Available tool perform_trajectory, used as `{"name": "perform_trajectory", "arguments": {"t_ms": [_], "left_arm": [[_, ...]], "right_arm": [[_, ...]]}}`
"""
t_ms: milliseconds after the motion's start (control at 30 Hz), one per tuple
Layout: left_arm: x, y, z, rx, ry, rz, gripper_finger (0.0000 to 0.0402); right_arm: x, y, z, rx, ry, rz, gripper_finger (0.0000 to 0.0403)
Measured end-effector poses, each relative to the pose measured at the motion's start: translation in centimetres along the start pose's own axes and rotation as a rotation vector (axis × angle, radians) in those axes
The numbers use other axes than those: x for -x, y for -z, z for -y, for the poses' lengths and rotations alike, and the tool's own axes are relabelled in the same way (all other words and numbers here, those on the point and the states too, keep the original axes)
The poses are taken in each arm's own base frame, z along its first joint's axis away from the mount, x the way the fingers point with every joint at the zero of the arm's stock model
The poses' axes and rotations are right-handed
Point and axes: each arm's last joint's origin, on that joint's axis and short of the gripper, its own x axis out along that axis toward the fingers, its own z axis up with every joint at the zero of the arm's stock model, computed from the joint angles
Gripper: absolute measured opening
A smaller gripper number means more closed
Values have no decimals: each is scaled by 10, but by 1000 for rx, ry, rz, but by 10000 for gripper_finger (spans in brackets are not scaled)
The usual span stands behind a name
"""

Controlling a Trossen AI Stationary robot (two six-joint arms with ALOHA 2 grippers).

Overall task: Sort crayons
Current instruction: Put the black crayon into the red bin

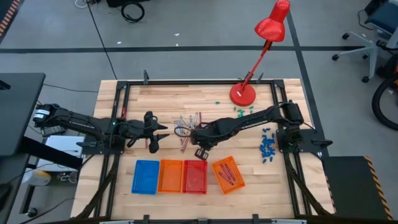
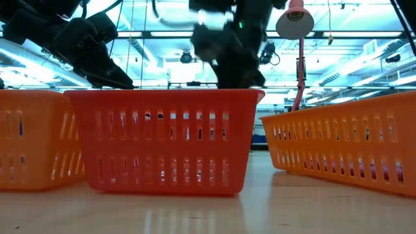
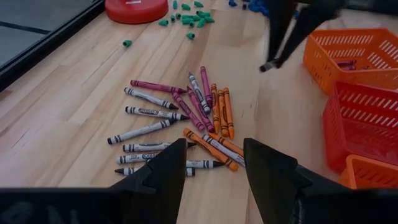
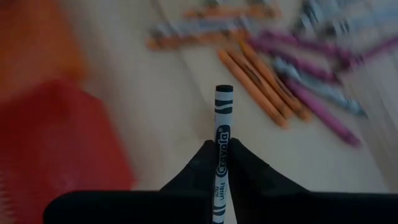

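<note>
Several crayons [image 3: 180, 118] in grey, orange, red-pink and purple lie loose in a heap on the wooden table [image 1: 186, 127]. My right gripper [image 1: 200, 150] hangs above the table between the heap and the baskets, shut on a grey crayon [image 4: 222, 124]. My left gripper [image 3: 214, 165] stands open at the heap's left side [image 1: 152, 134], above the nearest crayons, touching none. My right gripper pinches the grey crayon between its two fingers at the labelled middle [image 4: 221, 152]. The crayon runs along the fingers, which slant steeply down, and its free end [image 4: 224, 93] sticks out past the fingertips. It is lifted clear of the table.
Along the near edge stand a blue basket [image 1: 145, 176], an orange one [image 1: 170, 175], a red one [image 1: 194, 175] and a tilted orange one [image 1: 228, 174] with crayons inside. A red lamp [image 1: 244, 93], green bits [image 1: 239, 111] and blue bits [image 1: 267, 146] lie far right.
</note>
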Motion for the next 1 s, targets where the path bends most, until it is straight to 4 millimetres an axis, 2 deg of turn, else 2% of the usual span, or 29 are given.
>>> {"name": "perform_trajectory", "arguments": {"t_ms": [133, 200, 333, 433, 733, 900, 1000], "left_arm": [[0, 0, 0, 0, 0, 0, 173], [0, 0, 0, -1, 0, 0, 173], [0, 0, 0, -1, 0, -1, 173], [0, 0, 0, -1, 0, 0, 173], [0, -1, 0, 0, 0, 6, 173], [0, -1, 0, 2, 2, 15, 173], [0, -2, 0, 3, 1, 16, 173]], "right_arm": [[19, -7, -13, 43, -114, 114, 36], [22, -7, -21, 137, -187, 145, 36], [21, -1, -48, 429, -301, 216, 36], [16, 11, -65, 712, -307, 252, 36], [-3, 52, -112, 1497, -67, 363, 36], [-19, 68, -125, 1695, 94, 346, 36], [-28, 76, -129, 1737, 149, 312, 36]]}}
